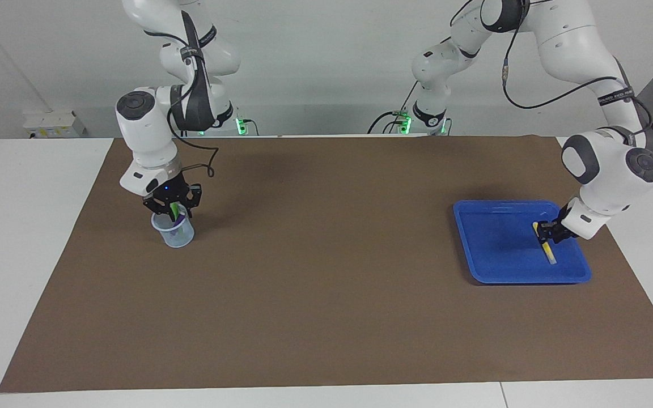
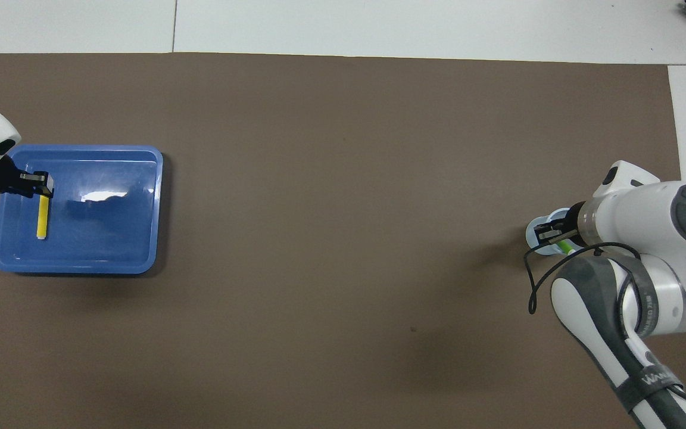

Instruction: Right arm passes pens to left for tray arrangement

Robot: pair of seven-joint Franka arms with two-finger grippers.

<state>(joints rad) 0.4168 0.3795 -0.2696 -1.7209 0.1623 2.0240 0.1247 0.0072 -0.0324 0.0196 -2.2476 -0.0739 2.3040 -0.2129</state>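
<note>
right gripper (image 1: 172, 211): in cup (image 1: 173, 231), on green pen (image 1: 174, 212), grip unclear
left gripper (image 1: 548, 233): over yellow pen (image 1: 547, 250) in tray (image 1: 496, 243), seemingly released
risk: half-closed pinch drops green pen

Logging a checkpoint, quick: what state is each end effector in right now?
Left end effector: over yellow marker pen; grip cannot be told.
Right end effector: at translucent cup; cannot be told.

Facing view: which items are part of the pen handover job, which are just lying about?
Job:
- blue tray
- yellow pen in tray
- green pen, purple pen in cup
- left claw, right claw

Lying about:
- brown mat
- white box
</note>
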